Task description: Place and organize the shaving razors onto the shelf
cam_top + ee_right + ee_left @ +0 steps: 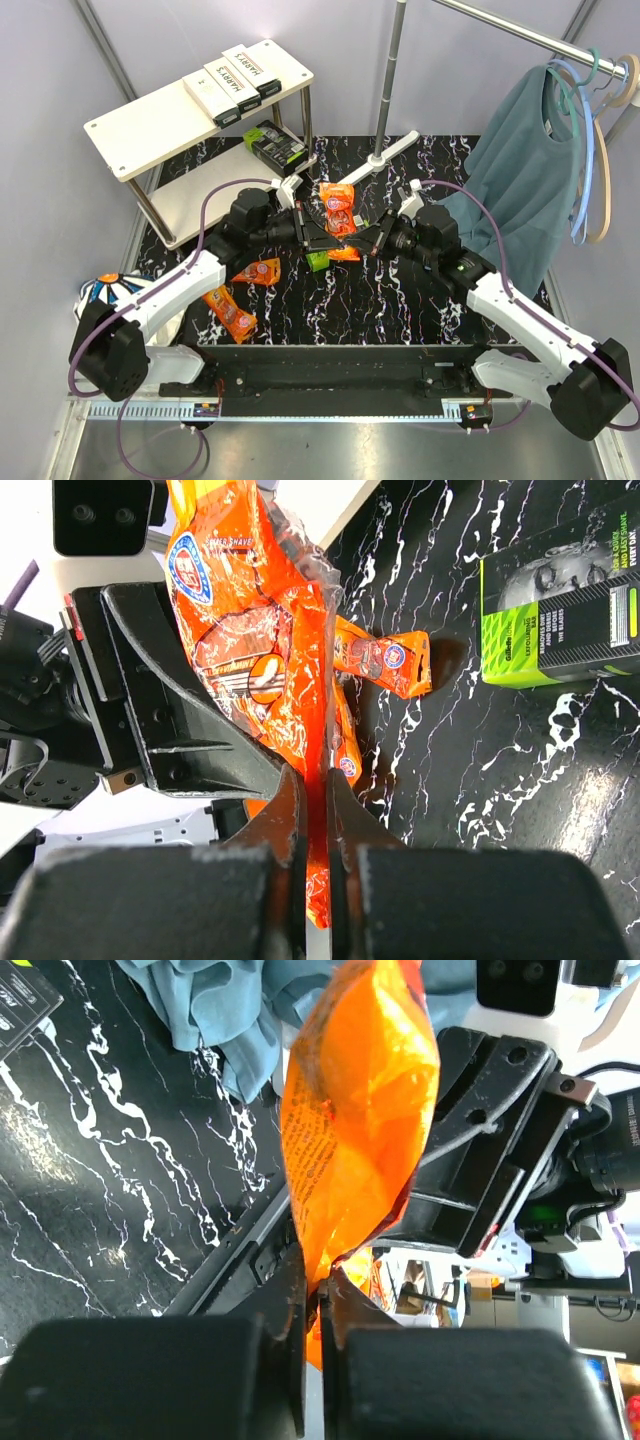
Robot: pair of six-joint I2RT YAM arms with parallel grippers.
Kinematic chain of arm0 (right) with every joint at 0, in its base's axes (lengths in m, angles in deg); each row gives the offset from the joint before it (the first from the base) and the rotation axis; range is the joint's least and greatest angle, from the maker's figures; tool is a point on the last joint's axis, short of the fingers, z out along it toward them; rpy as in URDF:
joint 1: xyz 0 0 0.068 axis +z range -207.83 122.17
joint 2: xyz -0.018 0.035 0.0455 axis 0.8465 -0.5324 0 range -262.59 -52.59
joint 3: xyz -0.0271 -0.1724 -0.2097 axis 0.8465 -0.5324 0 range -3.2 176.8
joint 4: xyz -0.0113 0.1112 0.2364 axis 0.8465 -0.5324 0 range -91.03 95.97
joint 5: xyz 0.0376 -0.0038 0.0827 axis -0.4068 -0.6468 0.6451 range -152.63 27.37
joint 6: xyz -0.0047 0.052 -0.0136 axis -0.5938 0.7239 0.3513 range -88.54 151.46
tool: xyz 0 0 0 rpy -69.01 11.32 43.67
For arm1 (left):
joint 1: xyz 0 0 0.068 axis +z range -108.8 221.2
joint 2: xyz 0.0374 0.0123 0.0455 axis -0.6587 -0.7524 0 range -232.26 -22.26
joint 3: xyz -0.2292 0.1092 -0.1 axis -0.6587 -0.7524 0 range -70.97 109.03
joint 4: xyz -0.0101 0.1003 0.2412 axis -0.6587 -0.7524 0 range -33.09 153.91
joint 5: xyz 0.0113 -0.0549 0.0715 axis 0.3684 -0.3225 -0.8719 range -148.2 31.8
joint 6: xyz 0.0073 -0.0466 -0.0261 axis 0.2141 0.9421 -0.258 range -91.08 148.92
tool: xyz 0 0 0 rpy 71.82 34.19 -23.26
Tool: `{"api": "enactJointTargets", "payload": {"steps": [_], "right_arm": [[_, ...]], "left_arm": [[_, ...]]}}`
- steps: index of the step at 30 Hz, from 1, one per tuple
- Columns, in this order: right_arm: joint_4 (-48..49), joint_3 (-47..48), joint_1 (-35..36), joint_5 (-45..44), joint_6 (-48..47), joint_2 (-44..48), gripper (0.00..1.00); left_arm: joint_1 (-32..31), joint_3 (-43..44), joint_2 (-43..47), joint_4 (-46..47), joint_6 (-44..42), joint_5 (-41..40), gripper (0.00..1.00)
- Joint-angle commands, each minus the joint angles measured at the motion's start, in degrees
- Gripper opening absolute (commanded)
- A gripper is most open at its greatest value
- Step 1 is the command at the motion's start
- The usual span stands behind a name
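While both arms meet above the middle of the black marbled table (420,300), one orange packet (338,212) hangs in the air between them, pinched from two sides. Seen from the left wrist, the left gripper (318,1300) is clenched on the packet's lower edge: the crinkly plastic rises out of the narrow slit between the two fingers and bulges upward, with the black body of the other arm's gripper just behind it. Seen from the right wrist, the right gripper (318,800) is clamped on the same packet, whose sealed edge runs down into the slit between its fingers while the printed face leans toward the left arm's fingers beside it. Below, a black-and-lime-green pack (560,600) lies on the table. Two further orange packets (258,270) rest on the table beside the left arm. The shelf (150,125) stands at the far left corner, apart from the held packet; three HARRY'S boxes (240,80) sit side by side at the right end of its top board, and another green-and-black pack (275,143) rests on the lower board
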State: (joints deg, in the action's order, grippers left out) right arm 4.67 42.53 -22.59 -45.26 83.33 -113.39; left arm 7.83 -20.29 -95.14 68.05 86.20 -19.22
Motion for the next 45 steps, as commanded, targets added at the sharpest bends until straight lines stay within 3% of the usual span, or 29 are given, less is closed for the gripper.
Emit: {"api": "enactJointTargets", "payload": {"steps": [1, 3, 4, 6, 7, 10, 17, 26, 36, 45], "right_arm": [[3.1, 0.0, 0.6, 0.4, 0.9, 1.6, 0.07], [2.9, 0.0, 0.6, -0.4, 1.0, 1.9, 0.13], [2.6, 0.0, 0.6, -0.8, 1.0, 2.1, 0.33], [1.6, -0.3, 0.6, -2.6, 1.2, 2.9, 0.58], [1.7, -0.3, 0.6, -3.4, 1.2, 3.4, 0.75], [-2.0, -0.5, 0.6, -6.6, 0.9, 5.6, 0.90], [-5.6, -1.1, 0.6, -11.2, 0.2, 10.2, 0.96], [-7.0, -1.1, 0.5, -11.8, -0.5, 10.8, 0.97], [-8.4, -1.7, 0.5, -12.5, -1.0, 12.1, 1.00], [-8.4, -1.9, 0.5, -12.3, -1.3, 11.9, 1.00]], "left_arm": [[-0.4, 2.6, 0.5, 2.7, -1.3, -1.3, 0.00], [-0.5, 2.8, 0.9, 1.9, -1.7, -1.5, 0.00], [-0.5, 2.9, 1.0, 1.7, -2.1, -1.8, 0.00], [-0.4, 3.2, 1.2, 0.8, -2.4, -1.9, 0.00], [-0.4, 3.1, 1.3, 0.8, -2.7, -1.9, 0.00], [-0.5, 3.3, 1.6, -0.1, -3.1, -2.0, 0.00], [-0.5, 6.1, 2.0, -4.0, -6.6, -2.9, 0.00], [0.8, 20.2, 1.7, -21.6, -17.4, -6.7, 0.00], [8.9, 39.7, -3.2, -34.8, -24.4, -3.9, 0.00], [17.2, 53.6, -6.4, -37.7, -22.0, -1.4, 0.00]]}}
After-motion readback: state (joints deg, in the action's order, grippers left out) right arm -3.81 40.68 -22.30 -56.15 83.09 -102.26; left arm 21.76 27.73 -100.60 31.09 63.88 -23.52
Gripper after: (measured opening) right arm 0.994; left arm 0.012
